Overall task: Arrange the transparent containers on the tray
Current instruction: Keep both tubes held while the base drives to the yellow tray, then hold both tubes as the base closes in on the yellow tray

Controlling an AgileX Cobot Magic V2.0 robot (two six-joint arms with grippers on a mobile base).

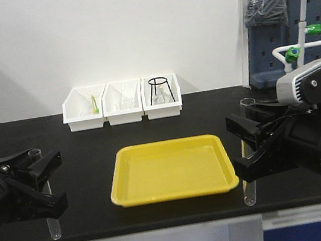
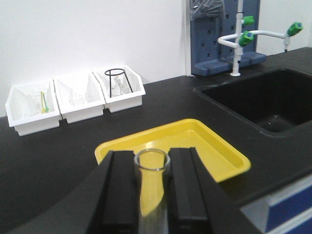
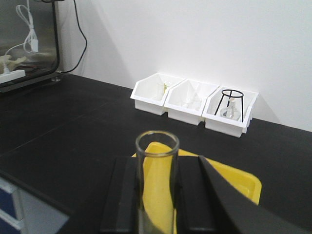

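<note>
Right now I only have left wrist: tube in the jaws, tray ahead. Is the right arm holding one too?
Observer: Yes. Right wrist shows the right tube clamped between the right jaws, rim up.
Operator: Where is it relative to the tray?
Observer: Front view: just beside the tray on its right edge, not over it.
Operator: And mine?
Observer: The left tube hangs off the tray's left side, near upright, with its lower part sticking out below the left jaws.
</note>
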